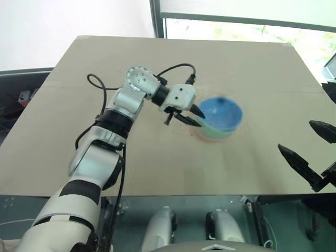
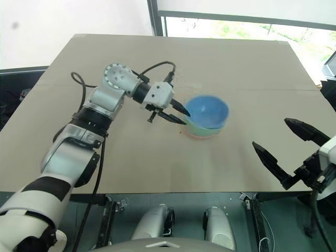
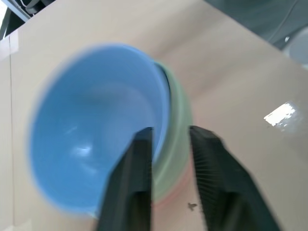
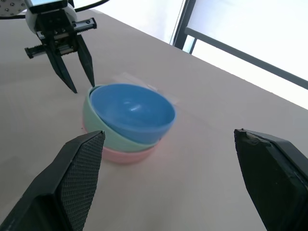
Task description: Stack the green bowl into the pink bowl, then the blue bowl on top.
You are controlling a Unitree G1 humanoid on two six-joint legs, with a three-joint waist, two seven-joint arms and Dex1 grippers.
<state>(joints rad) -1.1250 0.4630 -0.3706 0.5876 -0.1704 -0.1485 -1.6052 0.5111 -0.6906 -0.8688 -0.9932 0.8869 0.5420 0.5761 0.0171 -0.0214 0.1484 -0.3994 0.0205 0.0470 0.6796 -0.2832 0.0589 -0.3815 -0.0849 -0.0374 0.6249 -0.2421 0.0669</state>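
We are hovering our left gripper (image 1: pixel 185 116) with jaws parted and holding nothing, one finger over the rim of the blue bowl (image 1: pixel 222 113), which is sitting tilted in the green bowl (image 4: pixel 98 129) nested in the pink bowl (image 4: pixel 126 155). These bowls are looking light, stiff and slick, so we are judging the thin rim the best hold. Our right gripper (image 2: pixel 286 152) is hanging wide open, well apart, with open table (image 1: pixel 157 168) all around the stack.

Tan table (image 1: pixel 157 157), pink bowl (image 4: pixel 126 155) resting on it (others nested inside)
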